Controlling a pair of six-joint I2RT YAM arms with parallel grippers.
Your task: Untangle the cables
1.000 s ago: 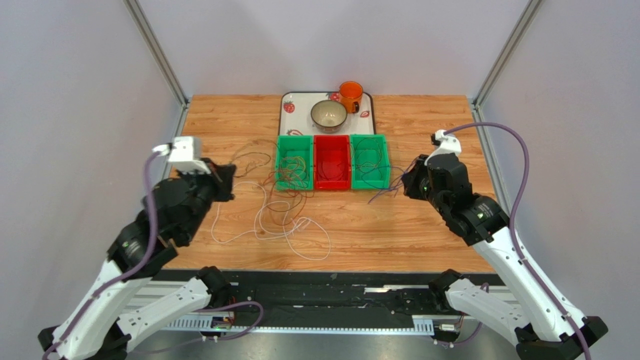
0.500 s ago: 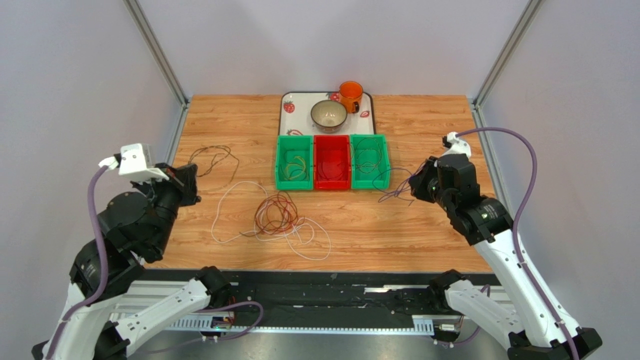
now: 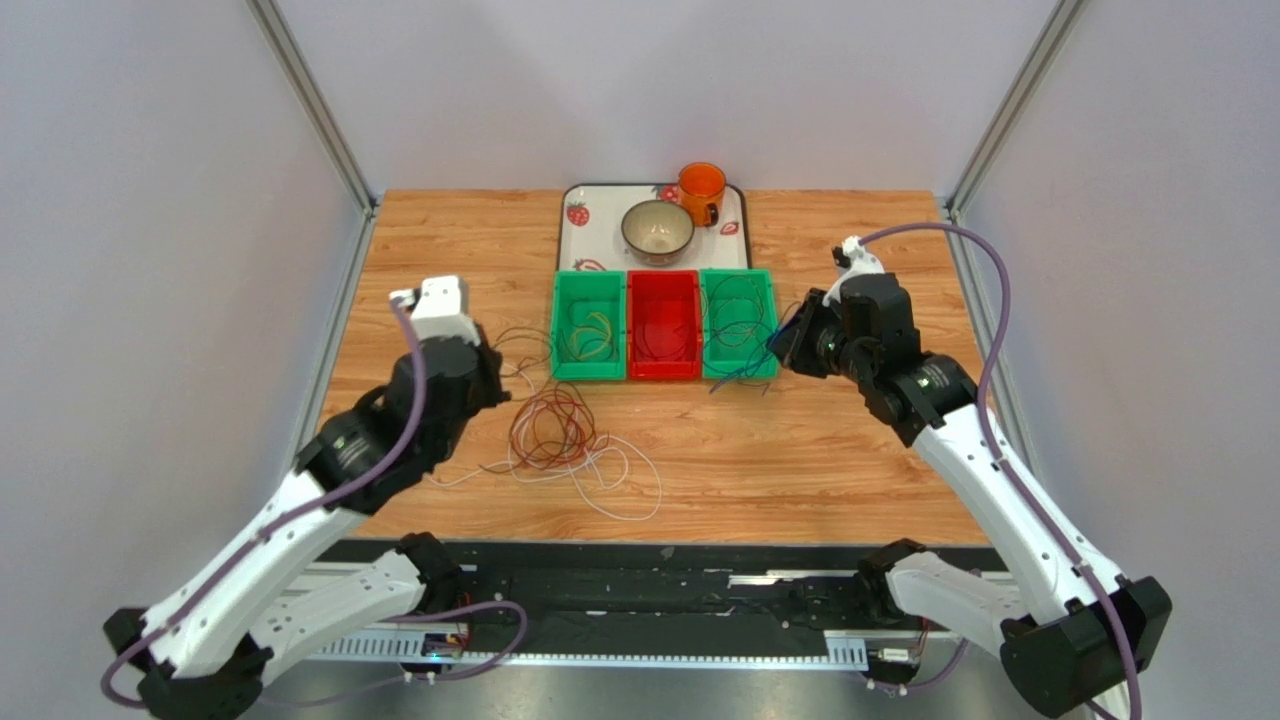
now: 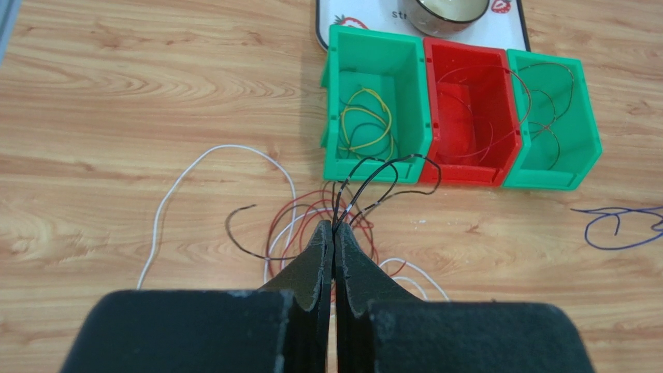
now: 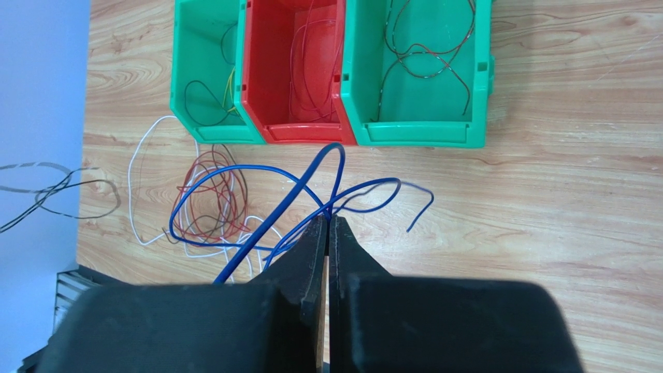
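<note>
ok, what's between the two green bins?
The red bin, side by side with the left green bin and the right green bin; the top view shows it plainly.

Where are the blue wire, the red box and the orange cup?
Thin blue wire [image 5: 335, 145]: right wrist view, loop top.
Red rectangular plastic bin [image 4: 475, 175]: left wrist view, near wall.
Round orange plastic cup [image 3: 700, 191]: top view, its side.

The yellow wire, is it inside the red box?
No, the yellow wire lies coiled in the left green box, next to the red box.
</note>
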